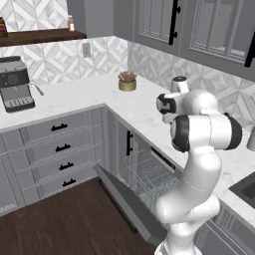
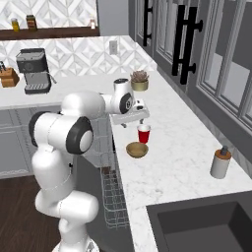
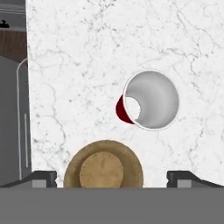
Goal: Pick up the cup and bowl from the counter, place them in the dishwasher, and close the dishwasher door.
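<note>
The red cup [image 2: 143, 134] with its white inside [image 3: 152, 100] stands upright on the white marble counter [image 2: 182, 142]. The tan wooden bowl [image 2: 137, 149] sits beside it, nearer the counter's front edge. My gripper [image 2: 132, 123] hangs open above both, pointing straight down and touching neither. Seen from the hand, the bowl [image 3: 104, 164] lies between the two fingertips [image 3: 43, 178], and the cup is just beyond it to the right. The dishwasher [image 1: 147, 177] stands open under the counter. Its wire rack [image 2: 112, 197] is showing and the dishwasher door [image 1: 127, 201] is dropped down.
A potted plant [image 2: 140, 80] stands further back on the counter. A soap dispenser [image 2: 220, 163] stands near the dark sink [image 2: 206, 224]. A coffee machine [image 1: 15, 82] sits on the far counter run. Upper cabinets with black handles [image 2: 184, 44] hang over the counter.
</note>
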Controlling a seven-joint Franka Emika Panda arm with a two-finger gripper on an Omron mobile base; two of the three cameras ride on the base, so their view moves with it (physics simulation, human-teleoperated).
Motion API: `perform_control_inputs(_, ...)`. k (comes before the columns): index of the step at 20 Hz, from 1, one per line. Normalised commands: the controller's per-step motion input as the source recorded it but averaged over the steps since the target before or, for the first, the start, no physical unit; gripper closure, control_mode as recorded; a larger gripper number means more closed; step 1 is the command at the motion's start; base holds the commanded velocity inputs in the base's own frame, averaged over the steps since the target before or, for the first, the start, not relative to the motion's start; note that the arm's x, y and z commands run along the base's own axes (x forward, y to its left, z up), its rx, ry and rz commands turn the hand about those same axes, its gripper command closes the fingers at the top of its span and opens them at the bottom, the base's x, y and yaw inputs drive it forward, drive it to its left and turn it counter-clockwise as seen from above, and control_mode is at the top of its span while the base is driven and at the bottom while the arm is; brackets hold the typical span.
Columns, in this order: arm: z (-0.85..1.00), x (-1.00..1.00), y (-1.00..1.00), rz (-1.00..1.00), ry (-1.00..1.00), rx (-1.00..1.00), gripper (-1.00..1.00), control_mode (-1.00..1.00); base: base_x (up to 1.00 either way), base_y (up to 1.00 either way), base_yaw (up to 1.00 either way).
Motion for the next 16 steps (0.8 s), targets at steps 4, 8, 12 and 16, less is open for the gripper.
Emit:
perform_control_inputs(4, -0.24, 0.51, -0.08, 0.0, -0.02, 0.07, -1.0, -1.0, 0.0, 0.0, 0.0)
perform_control_inputs(8, -0.29, 0.42, 0.0, 0.01, -0.04, 0.08, -1.0, -1.0, 0.0, 0.0, 0.0)
perform_control_inputs(12, -0.21, 0.4, -0.05, 0.0, 0.0, 0.01, -1.0, -1.0, 0.0, 0.0, 0.0)
perform_control_inputs(16, -0.19, 0.36, -0.08, 0.0, 0.0, 0.0, -1.0, -1.0, 0.0, 0.0, 0.0)
